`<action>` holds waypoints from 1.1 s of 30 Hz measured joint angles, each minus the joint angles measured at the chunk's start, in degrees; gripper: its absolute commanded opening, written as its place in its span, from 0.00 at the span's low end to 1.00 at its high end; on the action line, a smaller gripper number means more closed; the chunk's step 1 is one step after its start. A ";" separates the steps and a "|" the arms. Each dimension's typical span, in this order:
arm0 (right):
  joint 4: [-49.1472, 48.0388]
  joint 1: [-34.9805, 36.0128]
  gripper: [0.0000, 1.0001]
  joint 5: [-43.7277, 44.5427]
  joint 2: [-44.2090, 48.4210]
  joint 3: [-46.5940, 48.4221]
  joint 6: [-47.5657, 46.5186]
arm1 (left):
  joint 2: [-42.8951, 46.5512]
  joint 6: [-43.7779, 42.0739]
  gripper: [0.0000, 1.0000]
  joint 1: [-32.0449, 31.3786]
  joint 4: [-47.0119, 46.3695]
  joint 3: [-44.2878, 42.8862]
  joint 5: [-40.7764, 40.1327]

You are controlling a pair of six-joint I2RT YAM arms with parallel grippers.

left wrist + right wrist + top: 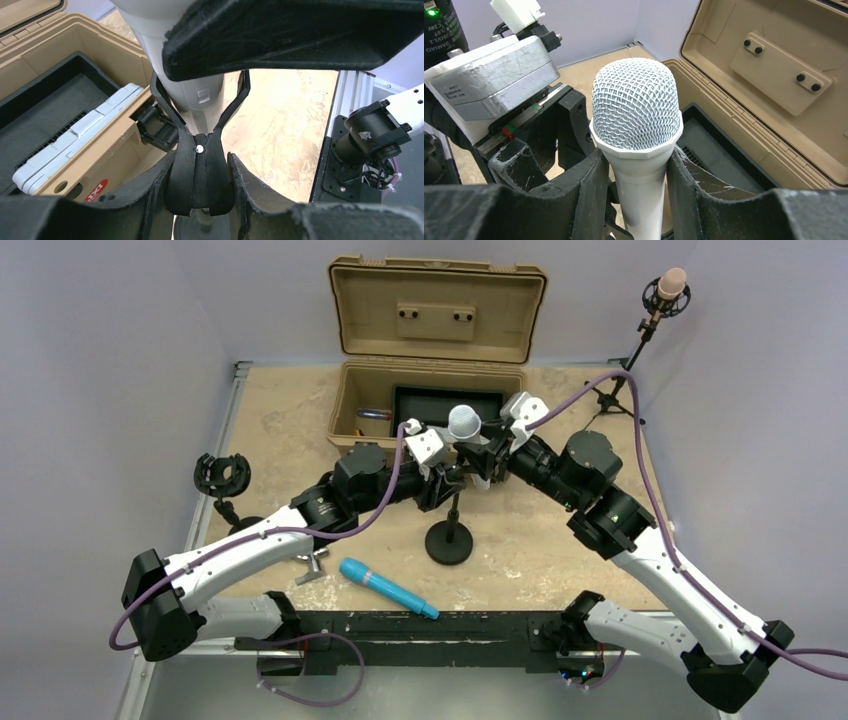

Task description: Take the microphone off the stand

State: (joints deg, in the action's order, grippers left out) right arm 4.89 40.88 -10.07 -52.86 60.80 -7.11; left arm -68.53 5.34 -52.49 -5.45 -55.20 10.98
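At table centre, right tool [636, 167] clenched on white microphone [636, 110]; left tool [199, 167] — grasping the stand clip [200, 192]

From above only the grille and lower end of the mic [462, 422] show. The rest of its body and the clip [200, 170] are buried under the left tool [441, 476] and right tool [492, 452], which meet over the bench [520, 560]. In the right wrist view the mic's body runs off the edge at 6 o'clock, and the lid [774, 75] is cropped at 3 o'clock. In the left wrist view a blurred dark mass [300, 35] at 12 o'clock, possibly the other tool's finger, covers the mic's head. The base [186, 232] is a cut-off smudge at 6 o'clock. The items [374, 414] at 9 o'clock in the case [340, 410] are large and plain to see.
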 measured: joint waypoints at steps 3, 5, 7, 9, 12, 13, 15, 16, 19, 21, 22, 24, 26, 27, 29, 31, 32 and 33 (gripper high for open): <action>-0.22 0.22 0.00 2.01 0.20 0.00 0.61 | -0.02 0.00 0.00 0.00 -0.02 0.00 0.31; -0.22 0.33 0.00 4.94 0.87 0.00 1.16 | -0.02 -0.02 0.00 0.00 -0.02 0.00 0.37; -0.22 0.31 0.00 7.23 1.97 0.00 1.44 | -0.02 -0.04 0.00 -0.02 -0.02 0.00 0.39; -0.22 0.31 0.00 9.64 3.61 -0.02 1.79 | -0.02 -0.17 0.00 -0.02 -0.02 0.00 0.37; -0.42 0.31 0.00 13.20 7.17 -0.31 2.58 | 0.00 -0.28 0.00 -0.02 0.00 0.00 0.35; -0.68 0.31 0.00 15.06 8.63 -0.57 3.23 | 0.02 -0.35 0.00 -0.02 0.00 0.00 0.33; -1.09 0.33 0.00 18.38 10.67 -1.18 4.87 | 0.09 -0.44 0.00 -0.02 0.07 0.00 0.15; -1.03 0.33 0.00 20.46 11.52 -1.46 6.14 | 0.15 -0.46 0.00 -0.02 0.15 0.00 0.07; -0.44 0.33 0.00 28.35 12.90 -1.77 11.41 | 0.33 -0.46 0.00 -0.02 0.46 0.00 -0.15; 1.31 0.31 0.00 33.14 12.33 -1.81 15.72 | 0.35 -0.46 0.00 -0.02 0.48 0.02 -0.31; 2.75 0.31 0.00 35.76 11.58 -1.81 18.27 | 0.37 -0.46 0.00 -0.02 0.50 0.02 -0.39; 5.97 0.28 0.00 40.15 9.07 -1.84 23.43 | 0.44 -0.48 0.00 -0.07 0.61 0.02 -0.68; 9.49 -0.24 0.00 43.19 5.44 -1.90 28.24 | 0.63 -0.55 0.00 -0.17 0.87 0.02 -1.07; 11.28 -0.90 0.00 43.87 3.43 -1.90 30.38 | 0.79 -0.66 0.00 -0.42 1.03 0.04 -1.38; 13.84 -3.98 0.00 42.82 -1.09 -2.27 33.66 | 1.05 -1.03 0.00 -0.81 1.36 0.07 -1.88; 14.73 -9.07 0.00 39.93 -4.57 -3.82 35.34 | 1.38 -1.57 0.00 -1.22 1.86 0.09 -2.40; 14.75 -12.85 0.00 37.13 -5.75 -5.31 35.87 | 1.60 -1.92 0.00 -1.46 2.19 0.11 -2.75; 14.84 -16.44 0.00 34.73 -6.25 -7.10 36.26 | 1.75 -2.03 0.00 -1.66 2.32 0.15 -2.97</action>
State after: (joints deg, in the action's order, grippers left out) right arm 19.73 24.45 24.67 -59.11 53.69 29.15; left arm -66.78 3.31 -54.15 -3.14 -55.05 8.01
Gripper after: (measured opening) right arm 0.389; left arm 0.388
